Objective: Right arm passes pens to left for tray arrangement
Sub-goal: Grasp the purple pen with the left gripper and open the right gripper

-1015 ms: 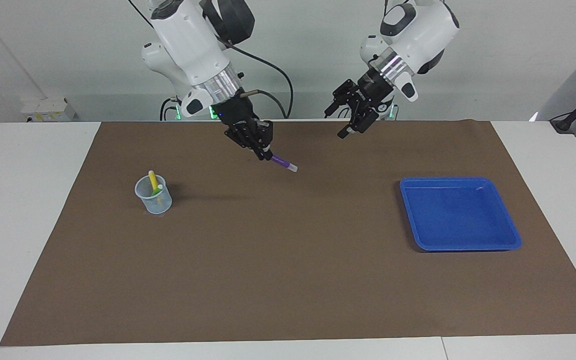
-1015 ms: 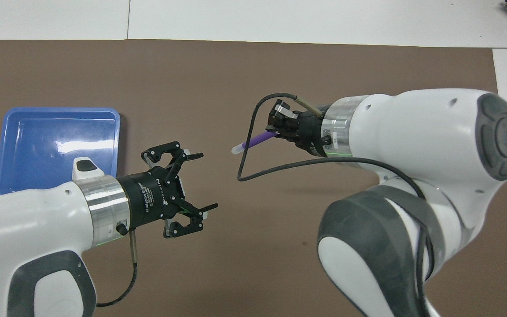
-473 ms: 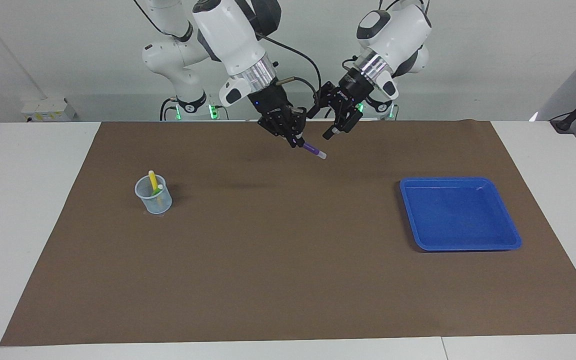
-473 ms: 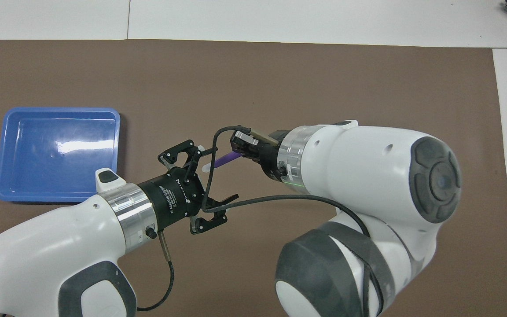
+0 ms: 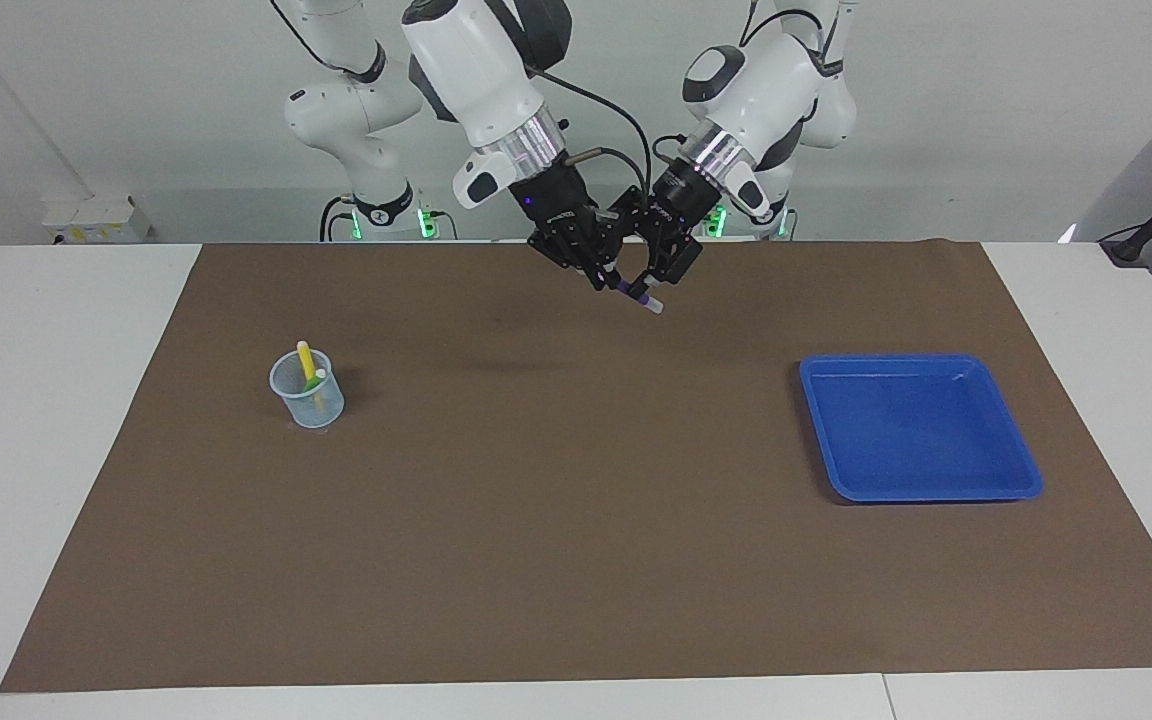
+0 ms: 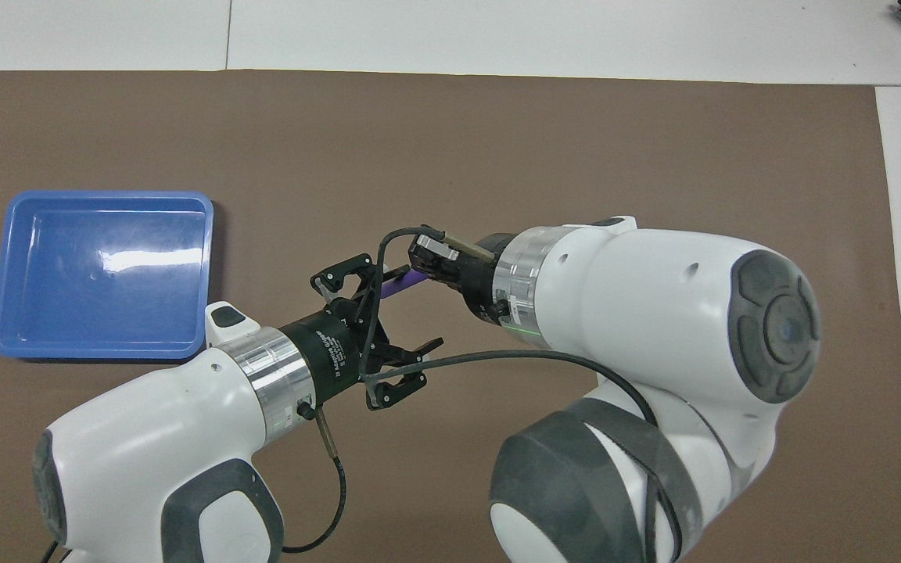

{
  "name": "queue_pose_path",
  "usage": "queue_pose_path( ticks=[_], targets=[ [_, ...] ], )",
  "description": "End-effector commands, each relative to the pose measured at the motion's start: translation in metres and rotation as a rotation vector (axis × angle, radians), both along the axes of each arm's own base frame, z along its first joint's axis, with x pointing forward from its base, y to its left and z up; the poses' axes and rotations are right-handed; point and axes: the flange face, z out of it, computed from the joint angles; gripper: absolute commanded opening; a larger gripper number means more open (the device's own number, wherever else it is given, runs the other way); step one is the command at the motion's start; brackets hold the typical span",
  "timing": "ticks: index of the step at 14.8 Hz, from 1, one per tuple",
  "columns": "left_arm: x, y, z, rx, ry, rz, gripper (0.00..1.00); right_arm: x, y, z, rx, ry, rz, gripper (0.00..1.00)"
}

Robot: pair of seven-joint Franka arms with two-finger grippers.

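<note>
My right gripper [image 5: 608, 283] hangs over the brown mat's robot-side edge, midway along the table, shut on the purple pen [image 5: 639, 296]. The pen's pale tip points down toward the left arm's end. My left gripper [image 5: 658, 285] has come up against it, open, its two fingers [image 6: 360, 270] standing either side of the pen [image 6: 397, 283]. The blue tray [image 5: 921, 428] lies empty toward the left arm's end of the table. The yellow pen [image 5: 306, 359] and the green pen [image 5: 316, 380] stand in a small clear cup [image 5: 307, 395] toward the right arm's end.
A brown mat [image 5: 576, 520] covers most of the white table [image 5: 56, 400]. A black cable [image 6: 497, 358] from the right wrist loops over the left gripper [image 6: 423, 306] in the overhead view. The tray [image 6: 98, 274] sits beside the left arm.
Both arms swung in toward each other above the mat's robot-side edge. The left gripper has moved in around the purple pen's free end, its fingers as wide open as before.
</note>
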Motion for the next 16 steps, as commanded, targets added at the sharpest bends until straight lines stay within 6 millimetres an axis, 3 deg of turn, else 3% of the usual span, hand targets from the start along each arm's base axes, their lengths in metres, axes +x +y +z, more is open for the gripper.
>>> queue_pose_path(
  ticks=[1, 3, 5, 6, 7, 8, 12, 14, 16],
  targets=[
    [-0.002, 0.001, 0.000, -0.012, -0.005, 0.005, 0.74, -0.004, -0.005, 0.003, 0.020, -0.012, -0.010, 0.00],
    [-0.002, 0.001, 0.001, -0.016, -0.003, 0.008, 0.62, -0.004, -0.005, 0.003, 0.020, -0.012, -0.010, 0.00],
    [-0.002, 0.001, 0.001, -0.015, -0.003, 0.007, 0.44, -0.003, -0.007, 0.002, 0.013, -0.019, 0.004, 0.00],
    [-0.002, 0.001, 0.001, -0.010, -0.013, -0.003, 0.31, -0.002, -0.008, 0.002, 0.014, -0.020, 0.004, 0.00],
    [-0.002, 0.001, 0.001, -0.005, -0.019, -0.011, 0.08, -0.002, -0.009, 0.002, 0.013, -0.021, 0.004, 0.00],
    [-0.003, 0.000, 0.001, -0.004, -0.020, -0.013, 0.00, -0.002, -0.009, 0.002, 0.013, -0.021, 0.004, 0.00],
    [-0.004, -0.002, 0.001, -0.008, -0.016, -0.011, 0.00, 0.000, -0.010, 0.002, 0.014, -0.020, 0.000, 0.03],
    [-0.005, -0.003, 0.002, -0.008, -0.017, -0.012, 0.00, 0.003, -0.016, 0.001, 0.012, -0.016, -0.011, 1.00],
    [-0.005, -0.003, 0.002, -0.007, -0.018, -0.015, 0.00, 0.003, -0.017, 0.000, 0.008, -0.010, -0.008, 1.00]
  ],
)
